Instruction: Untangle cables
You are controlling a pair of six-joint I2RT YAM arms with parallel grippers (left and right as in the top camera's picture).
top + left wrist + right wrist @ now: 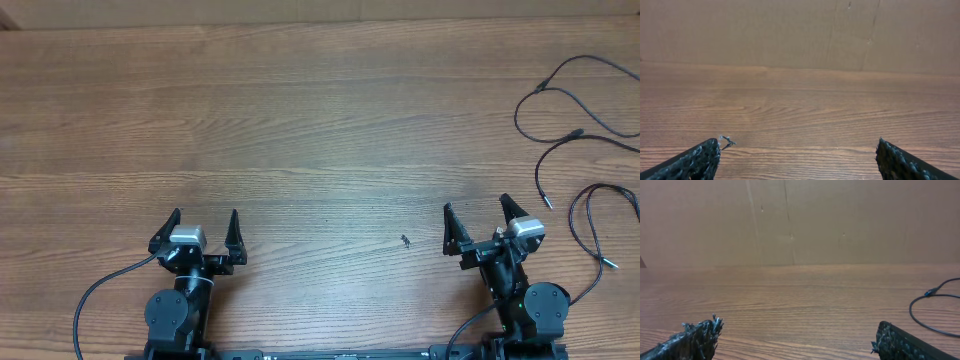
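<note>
Your cables lie in loose strands at the desk's right edge, seen most fully from overhead; the right wrist view catches one loop. The left gripper and right gripper sit at the near edge, jaws spread wide and empty.

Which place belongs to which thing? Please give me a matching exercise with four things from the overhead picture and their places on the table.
Things:
1. left end effector
2. right end effector
3. cables
4. small dark speck

Places:
A. along the far right edge of the table
B. robot's side, on the left
C. just left of the right end effector
D. robot's side, on the right

Pairs: 1-B, 2-D, 3-A, 4-C.
</note>
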